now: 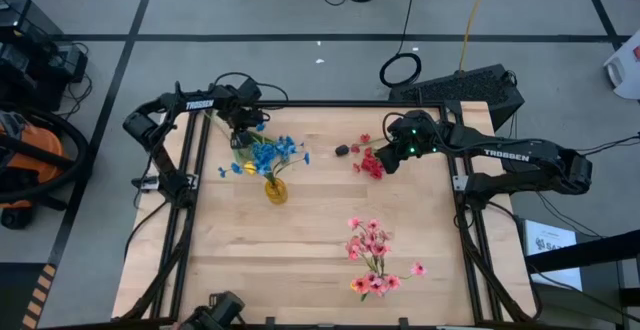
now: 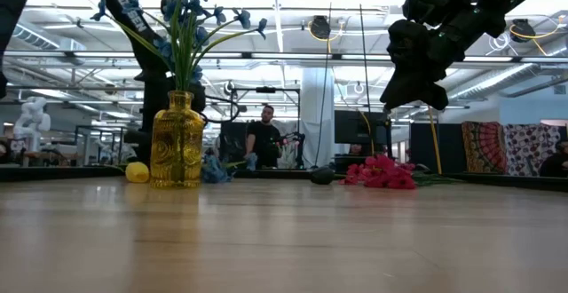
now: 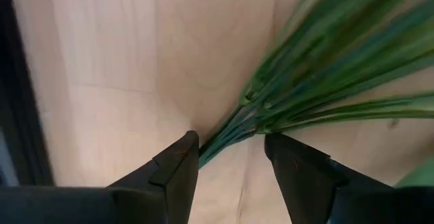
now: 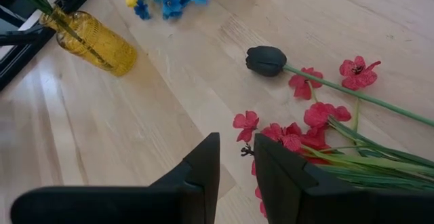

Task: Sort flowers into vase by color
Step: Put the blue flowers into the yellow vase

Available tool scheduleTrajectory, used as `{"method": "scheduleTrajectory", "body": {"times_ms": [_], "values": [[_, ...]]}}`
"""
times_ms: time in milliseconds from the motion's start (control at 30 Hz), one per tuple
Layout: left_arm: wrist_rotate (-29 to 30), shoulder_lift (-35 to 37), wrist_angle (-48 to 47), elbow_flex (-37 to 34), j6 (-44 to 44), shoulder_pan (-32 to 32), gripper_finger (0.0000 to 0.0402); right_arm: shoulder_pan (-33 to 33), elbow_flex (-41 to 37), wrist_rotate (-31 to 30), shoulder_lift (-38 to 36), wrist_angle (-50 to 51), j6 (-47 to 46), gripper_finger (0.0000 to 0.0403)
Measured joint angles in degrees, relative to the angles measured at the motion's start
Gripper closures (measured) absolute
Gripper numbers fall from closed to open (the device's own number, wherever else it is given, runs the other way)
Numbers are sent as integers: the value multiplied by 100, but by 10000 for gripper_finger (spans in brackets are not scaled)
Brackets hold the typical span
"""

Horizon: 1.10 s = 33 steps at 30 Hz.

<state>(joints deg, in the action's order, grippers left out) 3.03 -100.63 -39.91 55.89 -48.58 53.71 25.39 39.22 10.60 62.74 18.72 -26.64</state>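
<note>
Blue flowers (image 1: 272, 154) are standing in the yellow vase (image 1: 275, 191) left of centre; red flowers (image 1: 370, 162) are lying upper right, pink flowers (image 1: 372, 255) lower right. The left gripper (image 3: 230, 157) is hanging released around green stems (image 3: 325, 75); the right gripper (image 4: 235, 157) is hovering nearly closed, empty, over the red ones.

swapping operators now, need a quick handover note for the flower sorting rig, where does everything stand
Left gripper: open, fingers either side of green stems, at the table's back left by the vase.
Right gripper: fingers close together, holding nothing, above the red flowers.
Amber vase: holds blue flowers. More blue flowers and a yellow bud lie behind it.
Dark bud lies beside the red ones. Pink flowers lie at front right.
Left: the loose blue, red, pink, yellow and dark flowers.
</note>
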Motion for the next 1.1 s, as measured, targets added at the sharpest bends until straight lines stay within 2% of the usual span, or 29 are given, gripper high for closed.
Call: {"method": "scheduleTrajectory", "body": {"times_ms": [100,300,400,567,600,933,1100], "values": [[-216,-254,-21,-21,-23,2,213,0,0,8,0,0,-132,319],[46,-363,-196,63,264,-201,225,-4,0,28,-2,6,-314,319],[53,-251,-357,144,569,-259,264,-5,0,21,-2,4,-314,319],[-87,-189,-831,470,969,-300,375,-5,0,-8,-2,-6,-316,319],[-90,-187,-952,527,1034,-314,387,-5,0,-21,-2,-18,-316,319],[-205,-111,-2276,1003,2422,-289,399,-5,0,-29,-2,-24,-440,319],[-188,415,-2179,1013,2585,-291,400,-5,0,-40,-2,-24,-605,319]]}}
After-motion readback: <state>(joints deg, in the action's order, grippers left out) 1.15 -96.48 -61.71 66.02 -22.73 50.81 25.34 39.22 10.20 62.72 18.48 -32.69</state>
